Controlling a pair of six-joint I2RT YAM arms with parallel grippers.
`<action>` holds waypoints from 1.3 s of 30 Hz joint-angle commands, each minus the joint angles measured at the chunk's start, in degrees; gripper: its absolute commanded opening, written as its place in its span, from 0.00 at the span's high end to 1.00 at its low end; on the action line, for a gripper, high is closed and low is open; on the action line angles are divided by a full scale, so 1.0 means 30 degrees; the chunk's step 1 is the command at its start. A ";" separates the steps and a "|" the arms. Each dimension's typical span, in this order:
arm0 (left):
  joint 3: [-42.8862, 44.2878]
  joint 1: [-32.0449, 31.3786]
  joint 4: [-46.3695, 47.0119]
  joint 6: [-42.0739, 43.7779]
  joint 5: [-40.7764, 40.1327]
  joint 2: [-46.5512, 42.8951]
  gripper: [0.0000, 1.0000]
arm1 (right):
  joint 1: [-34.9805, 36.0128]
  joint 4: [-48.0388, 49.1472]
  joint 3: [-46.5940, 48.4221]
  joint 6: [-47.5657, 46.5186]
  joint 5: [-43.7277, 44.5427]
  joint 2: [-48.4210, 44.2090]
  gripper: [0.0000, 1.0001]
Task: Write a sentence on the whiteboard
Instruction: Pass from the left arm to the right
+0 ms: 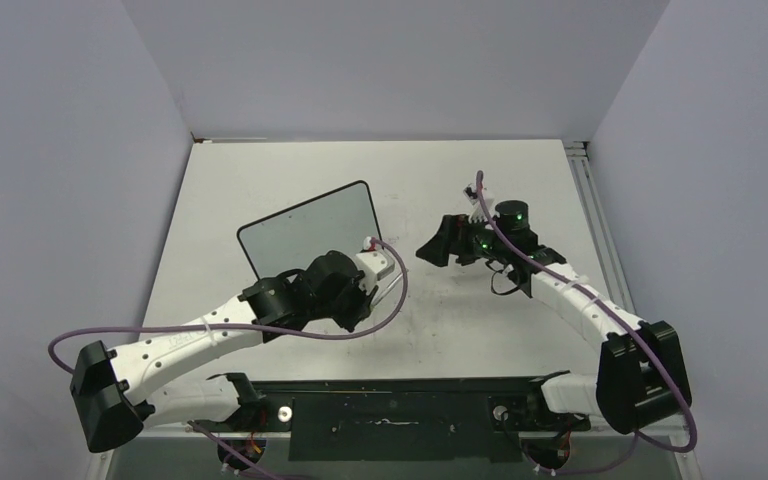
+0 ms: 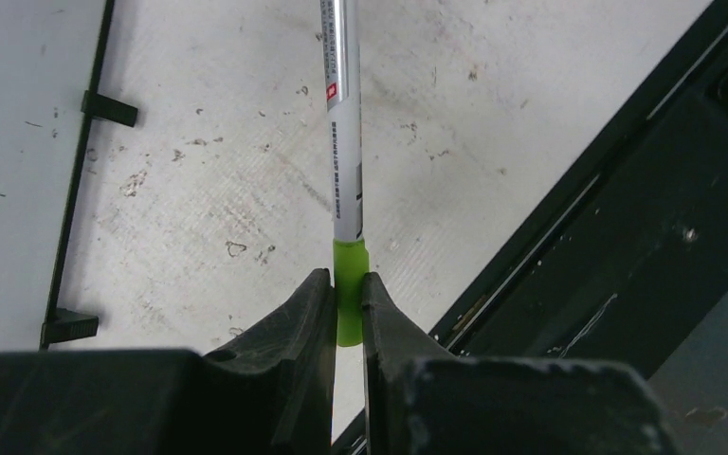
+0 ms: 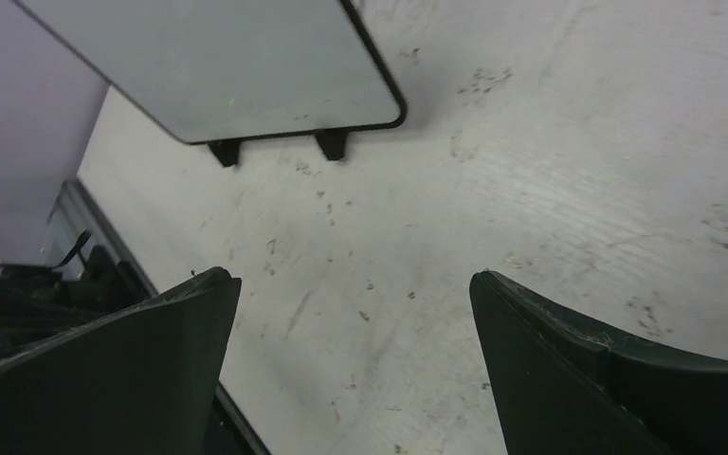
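Note:
The whiteboard (image 1: pixel 310 230) lies tilted at the table's left middle, a grey-white panel with a thin black frame and little black feet (image 3: pixel 332 142). No green sentence shows on it. Its edge is at the left of the left wrist view (image 2: pixel 9 142). My left gripper (image 2: pixel 346 284) is shut on the green end of a silver marker (image 2: pixel 341 114), which points away over the bare tabletop just right of the board. In the top view the left gripper (image 1: pixel 385 268) sits at the board's near right corner. My right gripper (image 3: pixel 355 284) is open and empty, right of the board (image 1: pixel 435 250).
The scuffed white tabletop (image 1: pixel 480 320) spreads between the arms. A black base rail (image 2: pixel 626 218) runs along the near edge. Purple cables (image 1: pixel 400 300) loop off both arms. Grey walls close in the table on three sides.

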 commanded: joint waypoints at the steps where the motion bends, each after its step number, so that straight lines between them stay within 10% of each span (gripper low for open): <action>1: -0.1468 0.0089 0.2383 0.2538 0.2419 -0.1322 1.00 | 0.0714 0.0845 0.1074 0.0037 -0.5535 0.0612 0.02; 13: -0.2009 -0.0317 0.2022 0.3560 0.3377 -0.1330 1.00 | 0.4780 -0.2459 0.2746 -0.1924 -0.9566 0.3456 0.18; 25: -0.2032 -0.0595 0.1898 0.3561 0.2644 -0.1603 1.00 | 0.5570 -0.2505 0.2614 -0.1618 -0.9866 0.3392 0.61; 39: -0.2106 -0.0639 0.1879 0.3557 0.2314 -0.1800 1.00 | 0.5555 -0.0854 0.2116 -0.0215 -1.1131 0.2924 0.80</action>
